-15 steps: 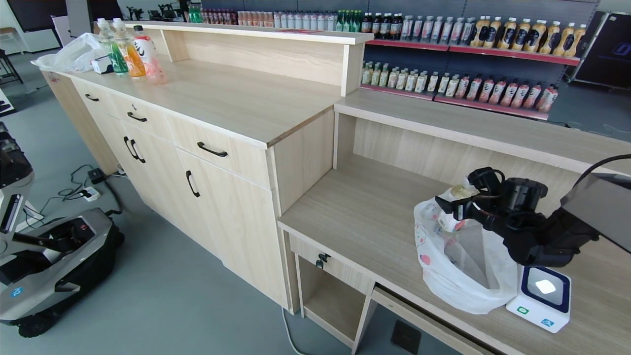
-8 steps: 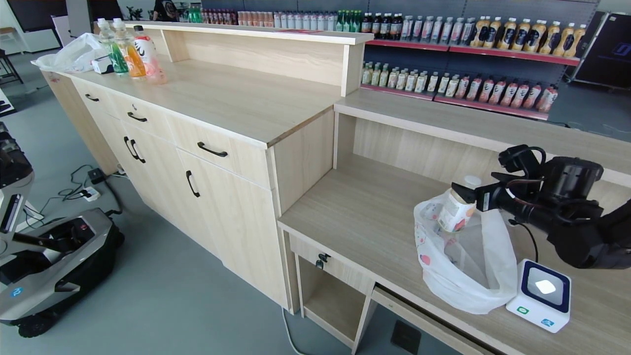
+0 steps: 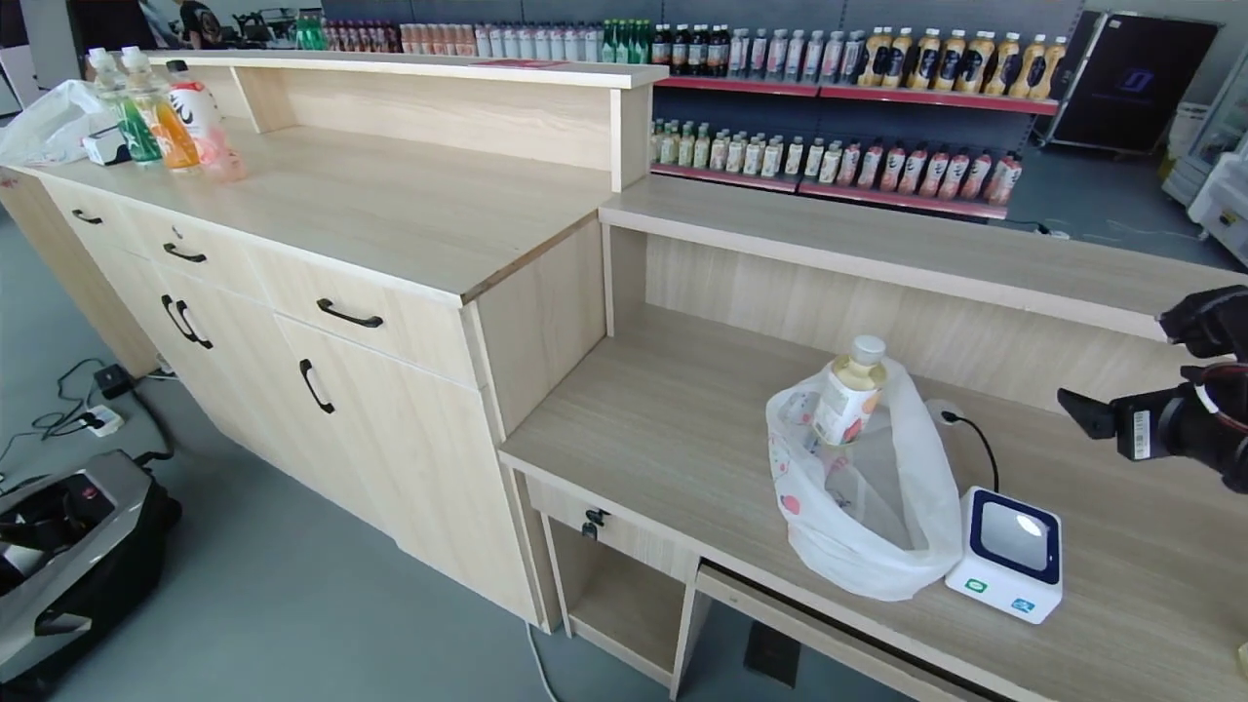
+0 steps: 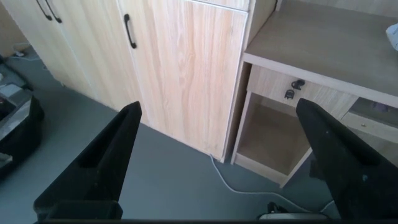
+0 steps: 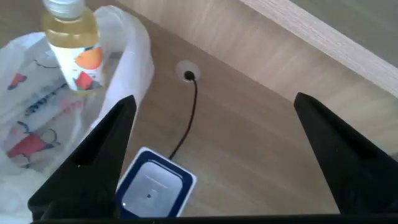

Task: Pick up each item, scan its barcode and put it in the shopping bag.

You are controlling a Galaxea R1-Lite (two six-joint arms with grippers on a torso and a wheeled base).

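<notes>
A pale yellow drink bottle (image 3: pixel 846 392) with a white cap stands upright in the white shopping bag (image 3: pixel 863 531) on the low desk, its neck above the bag's rim. My right gripper (image 3: pixel 1143 372) hangs open and empty to the right of the bag, above the desk. In the right wrist view the bottle (image 5: pixel 71 48) and the bag (image 5: pixel 37 124) lie beyond the open right gripper (image 5: pixel 217 158). The white barcode scanner (image 3: pixel 1009 553) sits beside the bag, also seen as the scanner (image 5: pixel 155 190). My left gripper (image 4: pixel 217 165) is open over the floor by the cabinet.
Three more bottles (image 3: pixel 161 112) stand on the high counter (image 3: pixel 390 210) at far left, beside another white bag (image 3: pixel 44 122). A black cable (image 3: pixel 975 444) runs from the scanner to a hole in the desk. Shelves of drinks (image 3: pixel 829 161) line the back.
My right gripper has let go of the bottle in the bag and drawn back to the right. The head camera has turned, shifting the whole scene left.
</notes>
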